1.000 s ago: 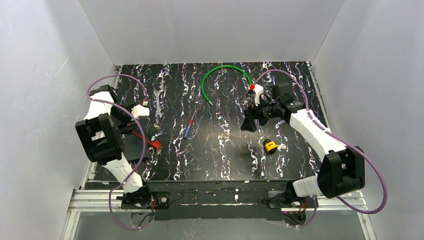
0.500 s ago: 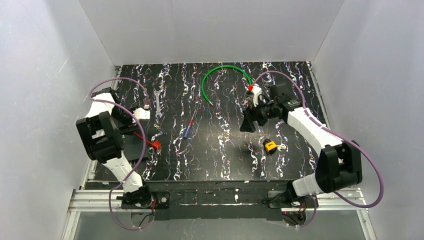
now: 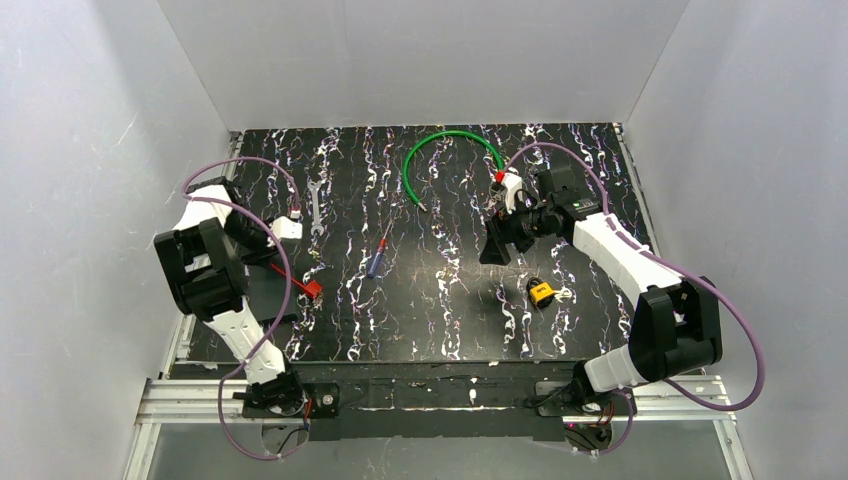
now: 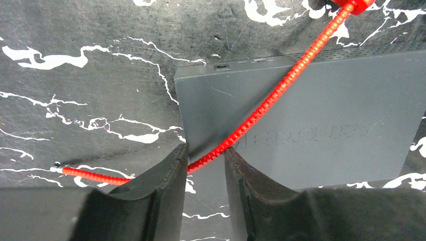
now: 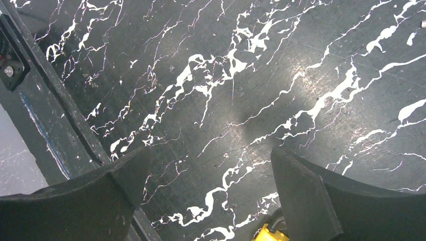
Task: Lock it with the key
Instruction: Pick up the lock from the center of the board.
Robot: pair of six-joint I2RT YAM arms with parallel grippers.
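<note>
The yellow padlock (image 3: 541,292) lies on the black marbled table, right of centre, with the tiny silvery key (image 3: 563,294) just to its right. My right gripper (image 3: 496,256) hangs open and empty up and to the left of the lock. In the right wrist view only a yellow corner of the lock (image 5: 269,235) shows, by the right finger of the wide-open gripper (image 5: 208,155). My left gripper (image 3: 265,258) is at the table's left side. Its jaws (image 4: 206,155) stand a narrow gap apart, with a red beaded cord (image 4: 281,85) crossing between the tips.
A dark grey flat box (image 4: 321,115) lies under the red cord, whose red head (image 3: 312,289) rests on the table. A silver spanner (image 3: 316,208), a blue-handled screwdriver (image 3: 378,258) and a green cable arc (image 3: 450,150) lie toward the back. White walls surround the table.
My right gripper has shifted slightly left, staying open. My left arm has shifted a little to the right. The lock, key and red cord head have not moved.
</note>
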